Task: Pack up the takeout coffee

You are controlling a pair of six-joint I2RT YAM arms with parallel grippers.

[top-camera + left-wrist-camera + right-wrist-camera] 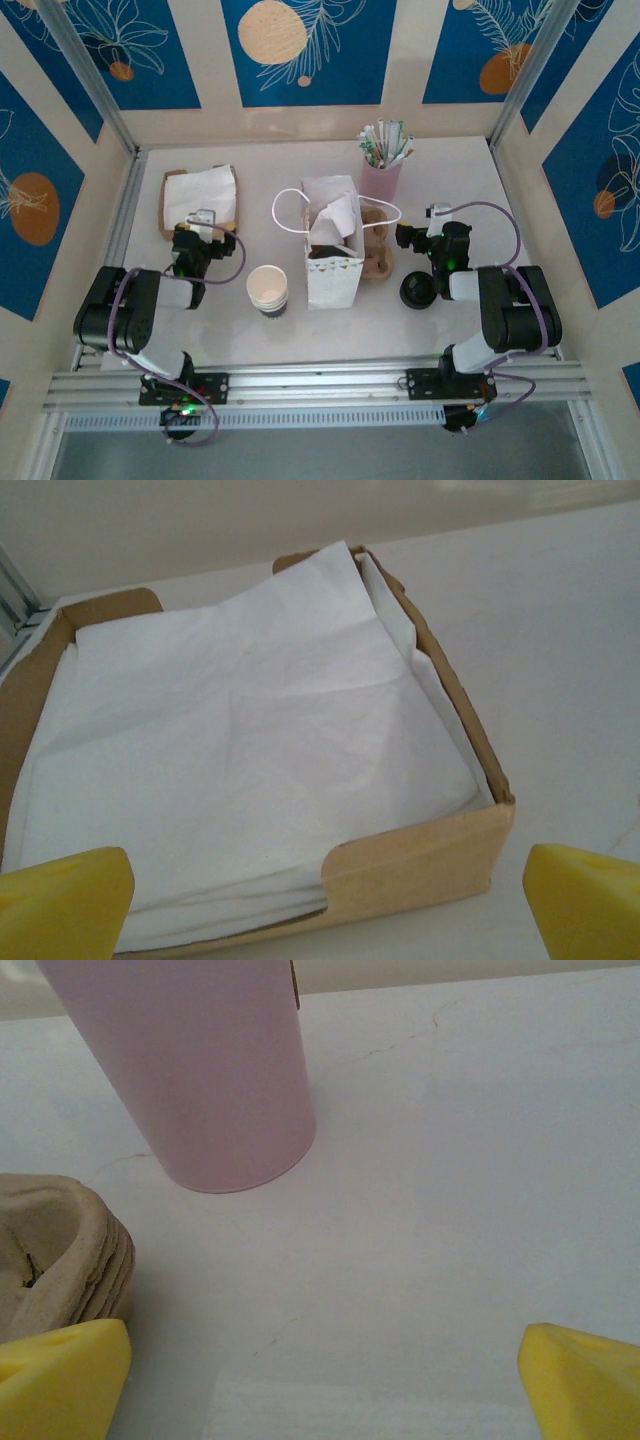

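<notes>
A white surface is walled in by blue and cream panels, with two black robot arms mounted at its near edge. At far left, a shallow cardboard tray holds a stack of white napkins. The left claw hovers just at the tray's near edge; in its wrist view its yellow fingertips stand wide apart with nothing between them. To its right stands a stack of lidless cream paper cups. At centre, a white paper bag stands upright and open, its thin loop handles spread to both sides. White paper pokes up from its mouth, and a dark round shape low inside looks like the lid of the takeout coffee, though it is too shadowed to be sure. A pile of brown pulp cup carriers is touching the bag's right side. Behind the carriers, a pink cup holds wrapped straws. Right of the carriers, the right claw hangs over bare surface, empty, its jaws spread wide. A loose black lid lies near that arm.
</notes>
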